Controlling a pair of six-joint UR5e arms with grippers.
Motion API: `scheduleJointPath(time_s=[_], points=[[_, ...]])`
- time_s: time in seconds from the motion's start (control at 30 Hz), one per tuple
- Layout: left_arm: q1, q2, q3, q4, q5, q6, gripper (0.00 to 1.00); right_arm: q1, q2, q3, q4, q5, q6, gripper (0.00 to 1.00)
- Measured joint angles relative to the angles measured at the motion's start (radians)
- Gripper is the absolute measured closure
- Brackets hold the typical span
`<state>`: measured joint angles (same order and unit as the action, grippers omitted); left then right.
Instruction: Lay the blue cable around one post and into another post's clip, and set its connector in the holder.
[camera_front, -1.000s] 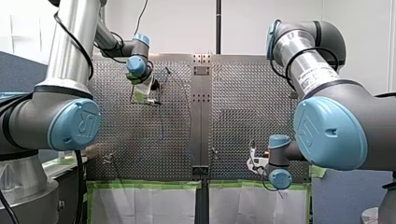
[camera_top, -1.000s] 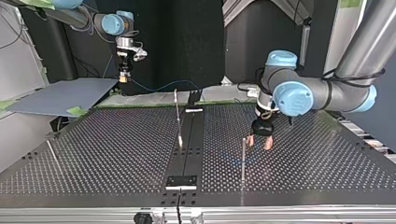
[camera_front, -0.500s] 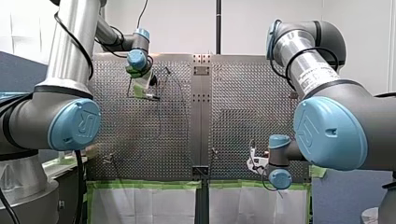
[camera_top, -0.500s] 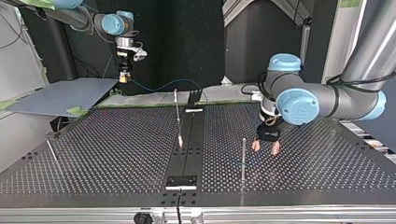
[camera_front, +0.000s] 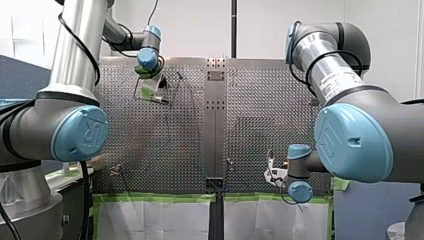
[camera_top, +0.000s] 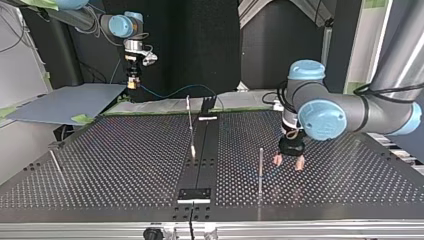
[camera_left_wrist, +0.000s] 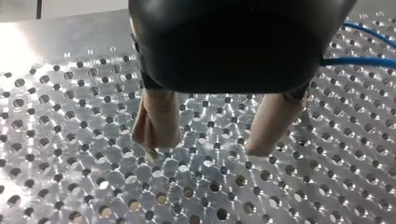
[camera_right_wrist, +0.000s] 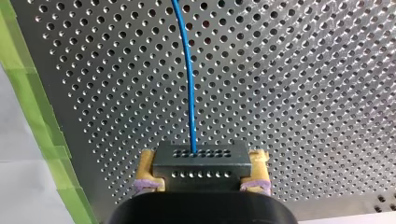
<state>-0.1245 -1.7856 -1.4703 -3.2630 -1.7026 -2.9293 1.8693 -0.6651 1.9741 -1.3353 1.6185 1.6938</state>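
The blue cable (camera_left_wrist: 359, 60) is partly hidden behind my left gripper (camera_left_wrist: 205, 151).

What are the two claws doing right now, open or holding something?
Left gripper: open, holding nothing.
Right gripper: shut on the connector of the blue cable.

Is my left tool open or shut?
Open: the left tool shows its beige fingers apart, nothing between them, above the perforated table.

Before me lies the perforated table (camera_top: 110, 150), edged with green tape (camera_front: 150, 198) above white sheets (camera_front: 150, 220), and a grey board (camera_top: 65, 102) lies flat beyond its corner at the top view's left, a green scrap (camera_top: 82, 119) at its edge.
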Motion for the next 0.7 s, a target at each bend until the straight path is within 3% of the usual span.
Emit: scheduleJointPath(time_s=[0.23,0.7], points=[[0.001,0.000,0.025,-0.033,-0.032,0.032,0.00,0.000,0.000,0.000,0.000,0.000,0.000,1.00],[-0.007,0.000,0.065,-0.124,-0.164,0.164,0.00,0.000,0.000,0.000,0.002,0.000,0.000,1.00]])
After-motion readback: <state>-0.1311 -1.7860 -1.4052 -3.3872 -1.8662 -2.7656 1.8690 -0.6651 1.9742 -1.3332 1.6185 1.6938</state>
